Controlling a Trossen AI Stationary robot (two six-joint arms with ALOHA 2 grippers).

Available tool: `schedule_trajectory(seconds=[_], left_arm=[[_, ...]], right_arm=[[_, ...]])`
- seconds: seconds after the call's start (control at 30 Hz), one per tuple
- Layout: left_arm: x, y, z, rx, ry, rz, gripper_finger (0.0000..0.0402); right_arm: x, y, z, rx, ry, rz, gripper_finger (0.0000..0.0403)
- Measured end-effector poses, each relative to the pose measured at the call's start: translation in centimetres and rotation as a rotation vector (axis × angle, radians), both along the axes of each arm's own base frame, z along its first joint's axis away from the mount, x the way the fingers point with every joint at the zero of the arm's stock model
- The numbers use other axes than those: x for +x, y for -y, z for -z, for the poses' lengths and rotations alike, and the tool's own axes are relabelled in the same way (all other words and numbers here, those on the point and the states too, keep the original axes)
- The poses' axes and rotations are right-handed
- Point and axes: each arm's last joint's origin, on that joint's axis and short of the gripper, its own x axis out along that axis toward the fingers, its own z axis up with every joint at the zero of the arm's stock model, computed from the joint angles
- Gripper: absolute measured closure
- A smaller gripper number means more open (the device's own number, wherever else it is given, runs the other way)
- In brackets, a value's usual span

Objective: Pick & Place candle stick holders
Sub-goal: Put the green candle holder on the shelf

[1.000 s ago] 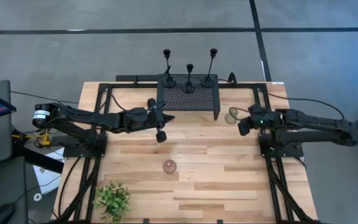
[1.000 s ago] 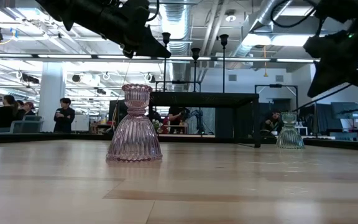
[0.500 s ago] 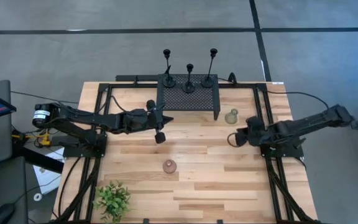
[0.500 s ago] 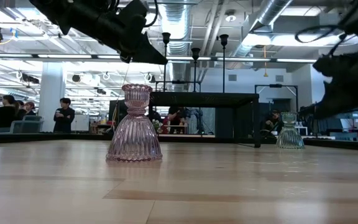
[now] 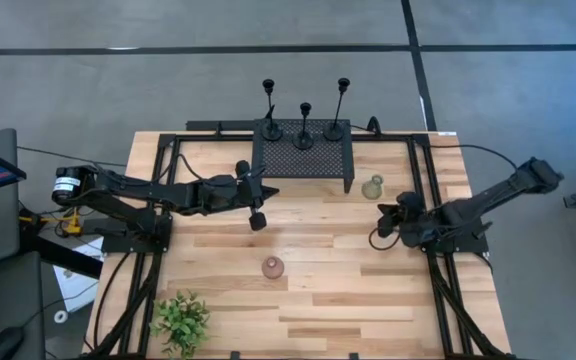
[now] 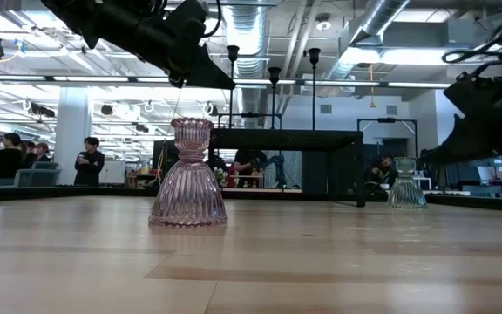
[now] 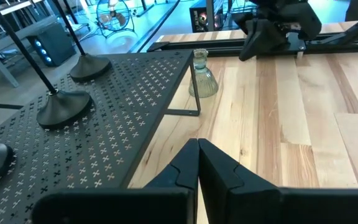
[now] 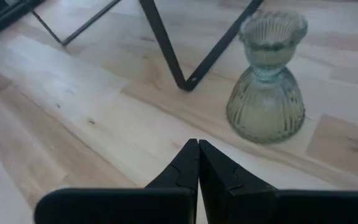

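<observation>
A: What is hard to make out?

B: In the low view the perforated metal stand [image 6: 286, 137] shows only as a dark edge-on slab, so the bases of the three black candlesticks [image 5: 304, 125] on it are hidden there; only stems and cups rise above it. In the left wrist view their stems are cut off by the frame, and one base is only half in view at the edge. The right gripper [image 5: 380, 229] is a dark lump from above; the low view shows that arm at the frame edge only.

A: How do the candlesticks stand?

B: Upright, long axis vertical, in a row along the far part of the stand, bases flat on the mesh, apart from one another. The middle one is the shortest.

A: And the glass pieces?

B: A pink ribbed glass holder [image 5: 272, 267] stands upright on the tabletop [image 5: 328, 300] near its middle, cup upward. A green ribbed glass holder [image 8: 267, 79] stands upright beside the stand's right-hand leg, just ahead of the right gripper's closed fingertips [image 8: 198, 163], not touching them.

A: The left gripper?

B: The left gripper [image 7: 197, 163] hangs above the tabletop by the stand's near left corner, fingers pressed together, holding nothing. A leafy green plant [image 5: 181, 320] sits at the near left corner.
</observation>
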Motion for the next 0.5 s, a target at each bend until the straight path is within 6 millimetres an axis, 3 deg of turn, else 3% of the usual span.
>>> schedule_trajectory(seconds=[0.5], left_arm=[[0.0,0.0,0.0,0.003,-0.001,0.001,0.0394]], right_arm=[[1.7,-0.2,2.0,-0.044,-0.119,0.044,0.0397]])
